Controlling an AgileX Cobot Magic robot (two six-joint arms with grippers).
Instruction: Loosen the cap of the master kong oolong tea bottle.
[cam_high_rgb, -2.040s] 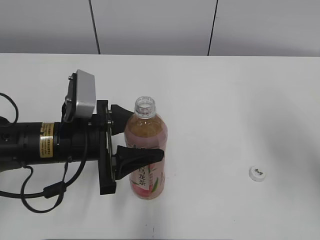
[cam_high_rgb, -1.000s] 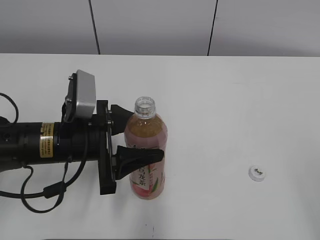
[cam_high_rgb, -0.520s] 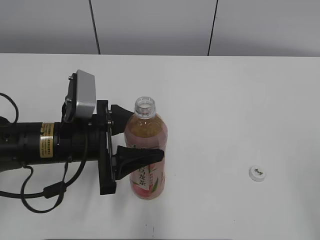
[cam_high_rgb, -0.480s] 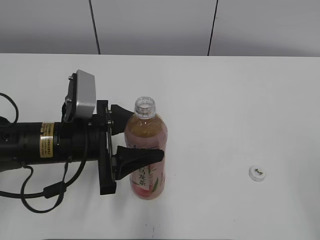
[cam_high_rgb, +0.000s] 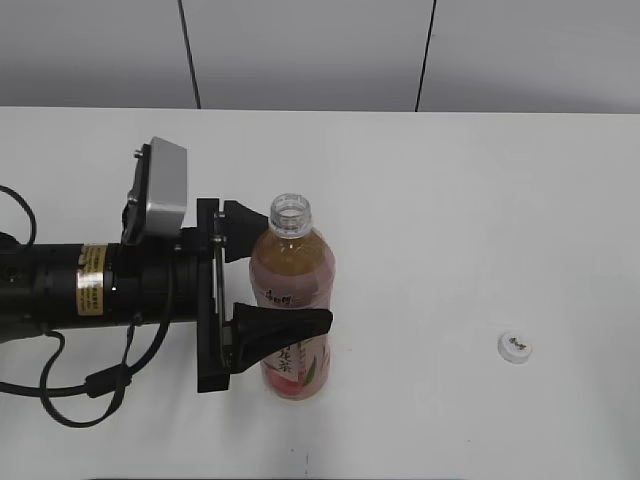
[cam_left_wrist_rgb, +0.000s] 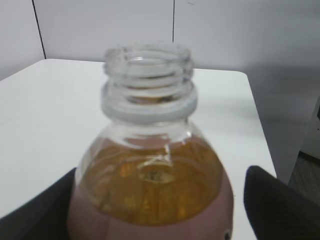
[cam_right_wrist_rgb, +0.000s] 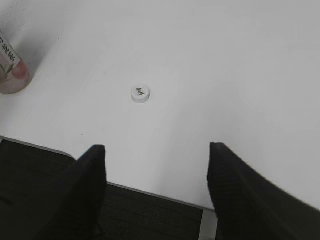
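Two black fingers of the left gripper (cam_high_rgb: 275, 275) have just spread: against half a second ago the lower finger (cam_high_rgb: 285, 328) has dropped a touch down the label and the upper one has lifted, and the wrist camera housing has shifted slightly too. So the clamp on the master kong oolong tea bottle (cam_high_rgb: 290, 320) is easing off, with the jaws now standing either side of it rather than squeezing; whether the pads still brush the plastic, I cannot tell. In the left wrist view, the bottle fills the centre of the frame, its bare threaded neck (cam_left_wrist_rgb: 148, 80) open at the top and a dark fingertip (cam_left_wrist_rgb: 280, 205) at the lower right corner.

Moving out to the right of the exterior view, the cap (cam_high_rgb: 515, 346) lies flat on the white table (cam_high_rgb: 480, 200), well apart from the bottle, logo up. It has not budged. The right wrist view shows it too, mid-frame, with the right gripper (cam_right_wrist_rgb: 157, 195) hanging wide apart and empty above the table's near edge.

My read: the cap is well past loosened, it is right off, and the left arm letting go looks like the closing move
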